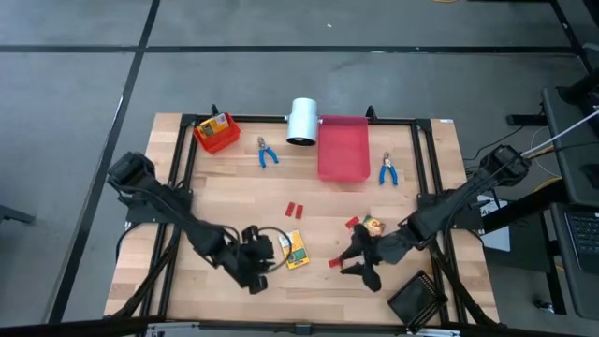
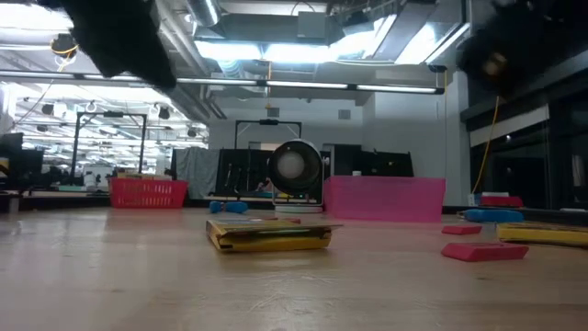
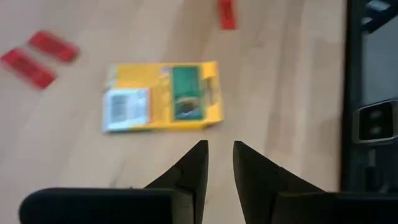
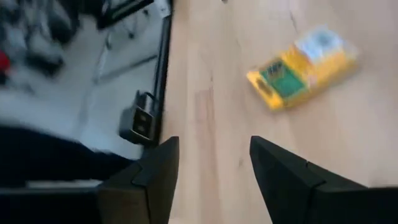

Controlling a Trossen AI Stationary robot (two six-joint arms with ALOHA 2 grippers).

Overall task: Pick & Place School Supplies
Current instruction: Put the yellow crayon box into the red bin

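One box [image 1: 214, 124] sits in the far-left red bin [image 1: 227, 139]; I count that done. Another box [image 1: 297, 250] lies near, just beside my left gripper [image 1: 271, 253], jaws narrow and empty. Right gripper [image 1: 354, 261] gapes, empty. Blocks [image 1: 295, 209] and pliers [image 1: 267, 153] remain.

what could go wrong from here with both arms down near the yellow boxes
The left end effector, fingers nearly together, sits just short of the flat yellow box; closing now would likely miss it. The open right end effector hangs near small red blocks and might knock them. Both arms work close together and might collide.
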